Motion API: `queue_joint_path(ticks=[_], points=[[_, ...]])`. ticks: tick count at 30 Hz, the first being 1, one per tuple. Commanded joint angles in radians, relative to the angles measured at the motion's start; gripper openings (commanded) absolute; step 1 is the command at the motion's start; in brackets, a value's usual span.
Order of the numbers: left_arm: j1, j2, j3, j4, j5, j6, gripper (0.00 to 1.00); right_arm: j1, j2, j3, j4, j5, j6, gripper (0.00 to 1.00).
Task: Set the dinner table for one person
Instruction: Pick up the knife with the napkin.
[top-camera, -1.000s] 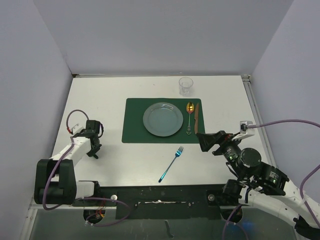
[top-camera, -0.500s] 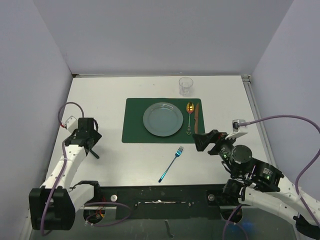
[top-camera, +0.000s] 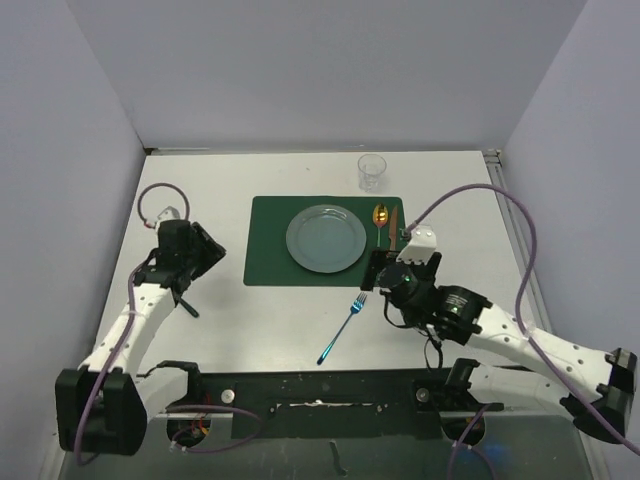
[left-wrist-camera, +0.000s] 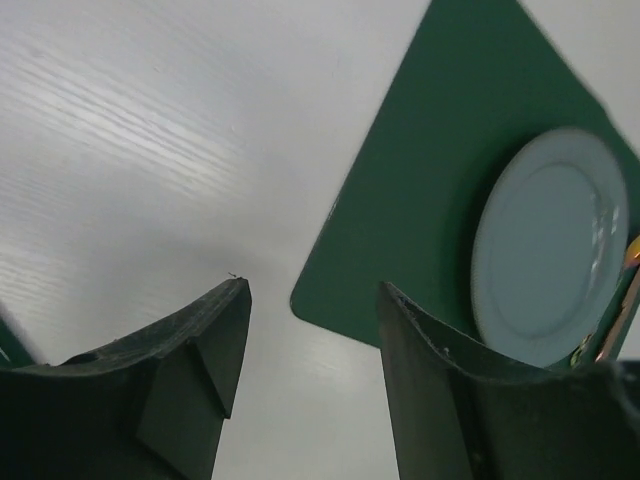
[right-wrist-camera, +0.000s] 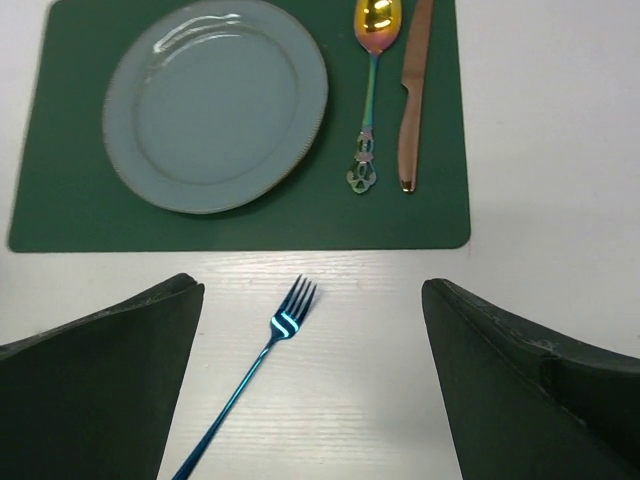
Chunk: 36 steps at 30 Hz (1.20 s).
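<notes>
White matte table (top-camera: 460, 200), metal rail at its edge, spans the whole workspace under both arms. Green mat (top-camera: 265, 250) lies flat at mid-table.

On the mat:
- Pale grey-blue plate (top-camera: 326, 238) sits at the centre.
- Gold-bowled spoon (top-camera: 380, 214) lies just right of the plate.
- Copper knife (top-camera: 394, 222) lies just right of the spoon, parallel to it and not touching.

Clear glass (top-camera: 372, 172) stands upright on bare table beyond the mat's far right corner. Blue fork (top-camera: 343, 328) lies on bare table on the near side of the mat, off it. Its tines point toward the mat and its handle slants near-left.

Right gripper (right-wrist-camera: 312, 288): jaws spread wide, nothing between them. It hangs over the mat's near right edge. The fork's tines sit between its fingers in the wrist view. In the top view it covers the spoon and knife handles.

Left gripper (left-wrist-camera: 310, 300): jaws apart, empty, over bare table left of the mat. A left corner of the mat shows between its fingers.
</notes>
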Motion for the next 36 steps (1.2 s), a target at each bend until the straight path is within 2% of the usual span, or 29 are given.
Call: queue_joint_path(ticks=[1,3,7,12,17,19,24,26,29,36], points=[[-0.105,0.201,0.101,0.08,0.153,0.12,0.51,-0.065,0.167,0.101,-0.067,0.093,0.041,0.94],[-0.197,0.318,0.194,0.037,0.12,0.179,0.5,-0.146,0.237,0.137,-0.076,0.077,0.016,0.94],[-0.369,0.532,0.462,-0.072,-0.058,0.241,0.49,-0.3,0.313,0.204,-0.038,0.0,-0.095,0.93],[-0.484,0.64,0.638,-0.086,-0.082,0.25,0.48,-0.466,0.356,0.258,0.044,-0.099,-0.258,0.91],[-0.532,0.596,0.604,-0.012,-0.035,0.213,0.48,-0.643,0.441,0.272,0.126,-0.285,-0.364,0.66],[-0.548,0.553,0.567,0.019,-0.015,0.203,0.48,-0.658,0.493,0.27,0.147,-0.319,-0.387,0.57],[-0.606,0.491,0.556,-0.019,-0.03,0.221,0.48,-0.661,0.647,0.273,0.169,-0.407,-0.37,0.26],[-0.636,0.477,0.57,-0.062,-0.068,0.232,0.48,-0.655,0.661,0.248,0.203,-0.447,-0.341,0.23],[-0.671,0.453,0.561,-0.091,-0.111,0.231,0.48,-0.636,0.644,0.203,0.271,-0.507,-0.315,0.25],[-0.712,0.39,0.47,-0.064,-0.118,0.175,0.48,-0.621,0.703,0.212,0.244,-0.51,-0.317,0.3]])
